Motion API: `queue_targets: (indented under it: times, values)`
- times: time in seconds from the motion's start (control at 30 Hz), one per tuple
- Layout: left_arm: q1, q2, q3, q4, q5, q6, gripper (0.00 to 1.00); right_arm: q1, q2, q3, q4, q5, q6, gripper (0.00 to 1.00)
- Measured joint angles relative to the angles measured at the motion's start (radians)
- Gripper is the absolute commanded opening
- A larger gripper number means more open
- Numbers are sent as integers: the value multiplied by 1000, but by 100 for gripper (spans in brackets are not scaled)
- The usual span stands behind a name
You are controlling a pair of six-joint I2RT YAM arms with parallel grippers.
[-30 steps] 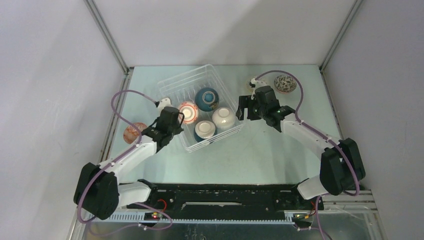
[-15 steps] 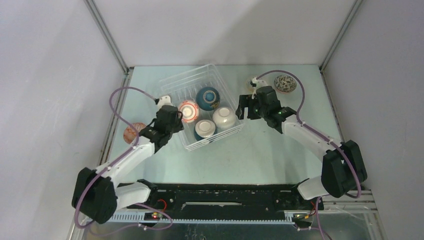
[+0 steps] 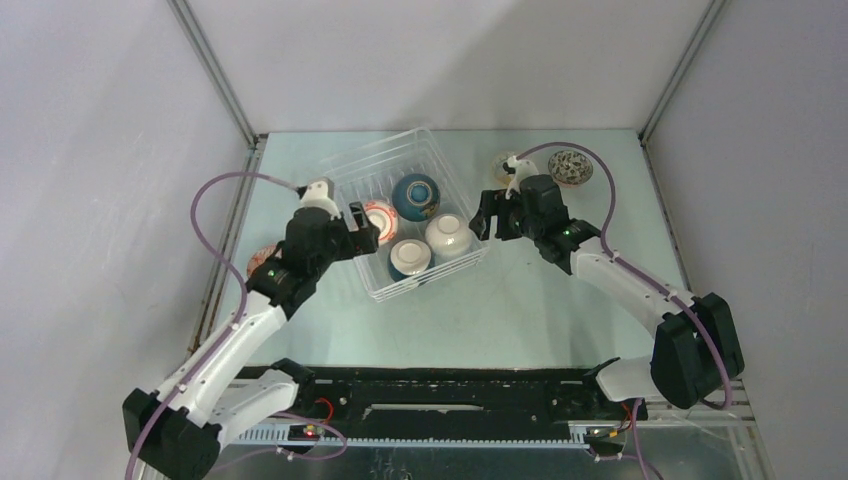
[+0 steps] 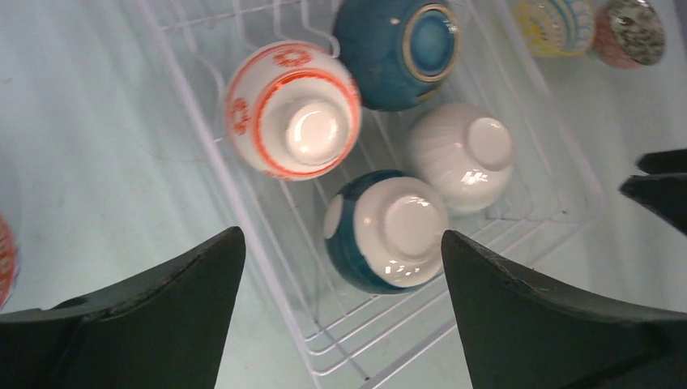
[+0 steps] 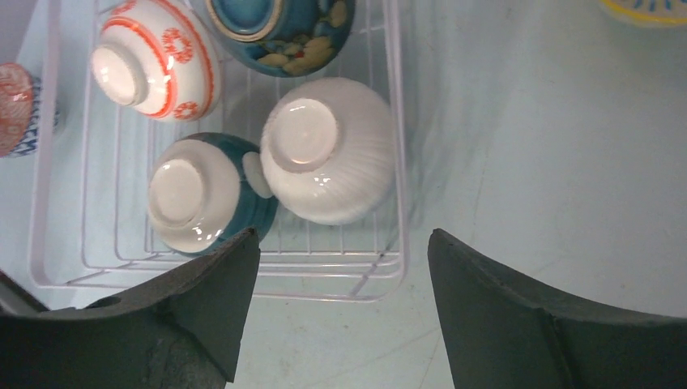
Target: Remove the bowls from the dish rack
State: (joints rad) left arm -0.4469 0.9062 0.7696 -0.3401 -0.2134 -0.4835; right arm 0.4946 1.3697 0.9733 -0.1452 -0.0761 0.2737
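Observation:
The white wire dish rack [image 3: 372,172] holds several overturned bowls: a red-patterned one [image 4: 292,109], a dark blue one [image 4: 397,49], a plain white one [image 5: 328,150] and a teal-and-white one [image 4: 387,231]. My left gripper [image 4: 342,237] hovers open over the rack's left rim [image 4: 243,203], by the red-patterned bowl, holding nothing. My right gripper [image 5: 342,237] hangs open and empty just outside the rack's right corner [image 5: 397,162], near the white bowl. In the top view the left gripper [image 3: 362,230] is beside the red-patterned bowl [image 3: 378,218], and the right gripper [image 3: 492,222] is right of the white bowl [image 3: 449,236].
On the table left of the rack a red bowl [image 3: 262,262] stands partly under my left arm. A yellow bowl [image 3: 507,165] and a speckled bowl [image 3: 570,167] stand at the far right. Grey walls close in the table on three sides.
My left gripper has opened wide and risen over the rack's left rim, its arm stretching forward. The right gripper has risen slightly. The bowls have stayed put.

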Motion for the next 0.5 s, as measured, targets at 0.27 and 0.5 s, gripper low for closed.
queue_targets:
  times: [0.27, 0.5]
  values:
    - [0, 167, 110, -8, 126, 42, 94, 32, -1, -16, 53, -84, -15, 84]
    - [0, 274, 148, -41, 120, 58, 94, 37, -2, -32, 82, -135, -19, 100]
